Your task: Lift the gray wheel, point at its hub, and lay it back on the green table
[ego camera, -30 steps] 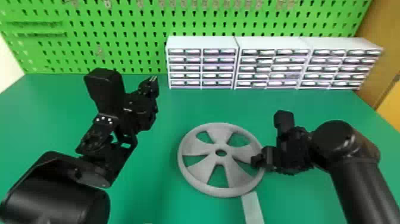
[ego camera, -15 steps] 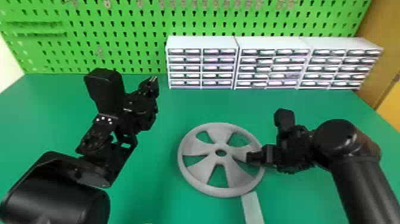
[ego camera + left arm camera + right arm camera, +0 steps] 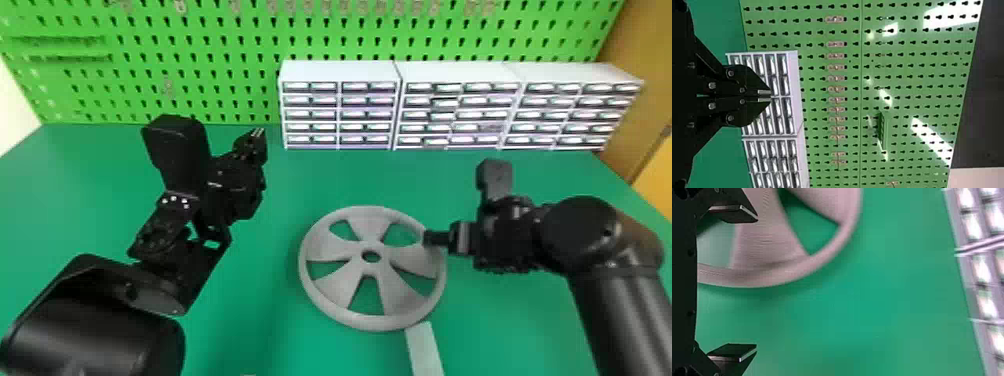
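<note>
The gray wheel [image 3: 330, 249] lies flat on the green table [image 3: 320, 180], its round hub hole facing up. Over the wheel's right rim is my right gripper [image 3: 434, 238]. In the right wrist view, the right gripper [image 3: 756, 282] has its fingers wide apart; one overlaps a spoke of the wheel [image 3: 766, 243], the other is over bare table outside the rim, and nothing is held. My left gripper [image 3: 257, 134] is raised at the left, away from the wheel. From the left wrist view, the left gripper [image 3: 770, 96] has its tips together with nothing between them.
White drawer cabinets [image 3: 340, 115] line the table's back, before a green pegboard [image 3: 240, 65]. A pale flat strip [image 3: 425, 350] touches the wheel's near rim. Bare green table surrounds the wheel on its left and far sides.
My right gripper has risen over the wheel's right rim. Wheel and left arm stay where they were.
</note>
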Robot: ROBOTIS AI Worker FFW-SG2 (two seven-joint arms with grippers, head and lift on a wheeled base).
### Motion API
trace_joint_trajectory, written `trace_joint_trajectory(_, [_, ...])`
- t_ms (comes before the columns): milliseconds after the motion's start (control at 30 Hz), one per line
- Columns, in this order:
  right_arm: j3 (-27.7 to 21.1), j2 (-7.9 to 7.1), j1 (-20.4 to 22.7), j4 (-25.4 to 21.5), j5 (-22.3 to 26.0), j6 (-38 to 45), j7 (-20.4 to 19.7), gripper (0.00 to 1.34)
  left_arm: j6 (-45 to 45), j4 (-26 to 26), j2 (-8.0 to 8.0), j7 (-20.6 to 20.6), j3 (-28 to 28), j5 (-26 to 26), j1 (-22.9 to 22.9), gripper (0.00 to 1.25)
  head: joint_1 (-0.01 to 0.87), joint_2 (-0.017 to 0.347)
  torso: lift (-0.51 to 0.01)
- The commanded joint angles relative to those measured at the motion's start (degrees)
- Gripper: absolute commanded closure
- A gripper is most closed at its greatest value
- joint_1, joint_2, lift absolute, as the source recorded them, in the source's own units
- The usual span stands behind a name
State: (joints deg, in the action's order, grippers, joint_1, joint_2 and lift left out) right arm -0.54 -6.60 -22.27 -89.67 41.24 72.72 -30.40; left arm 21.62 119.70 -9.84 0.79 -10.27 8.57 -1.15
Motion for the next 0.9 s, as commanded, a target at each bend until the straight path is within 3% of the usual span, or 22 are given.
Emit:
trace_joint_trajectory(0, [-0.1, -1.84, 3.3, -7.2, -0.2, -7.6, 0.0, 0.14, 0.0, -0.1, 0.0, 0.0, 0.0, 0.0, -0.1, 1.19, 0.692, 0.048, -0.093])
trace_joint_trajectory(167, [0.7, -3.78, 7.1, -11.8, -2.9, -18.6, 4.2, 0.14, 0.0, -0.1, 0.0, 0.0, 0.2, 0.0, -0.2, 1.19, 0.692, 0.048, -0.093])
trace_joint_trajectory(267, [1.2, -3.78, 9.8, -13.4, -8.4, -26.8, 8.8, 0.14, 0.0, -0.2, 0.0, 0.0, 0.3, 0.0, -0.2, 1.19, 0.692, 0.048, -0.093])
trace_joint_trajectory(433, [0.5, -1.31, 13.8, -14.9, -19.4, -38.5, 16.4, 0.14, 0.0, -0.3, 0.18, 0.0, 0.5, 0.0, -0.3, 1.19, 0.692, 0.048, -0.093])
trace_joint_trajectory(633, [-0.9, 2.29, 17.5, -15.2, -28.5, -50.5, 22.3, 0.14, 0.0, -0.5, 0.44, -0.1, 0.7, 0.0, -0.2, 1.19, 0.692, 0.048, -0.093])
trace_joint_trajectory(733, [-1.0, 2.64, 18.7, -15.1, -30.1, -55.1, 24.2, 0.14, 0.0, -0.7, 0.79, -0.1, 1.0, 0.0, -0.3, 1.19, 0.692, 0.048, -0.093])
trace_joint_trajectory(867, [-0.2, 1.85, 20.1, -15.0, -31.0, -60.1, 24.5, 0.14, 0.0, -1.0, 0.97, -0.1, 1.1, -0.1, -0.3, 1.19, 0.692, 0.048, -0.093])
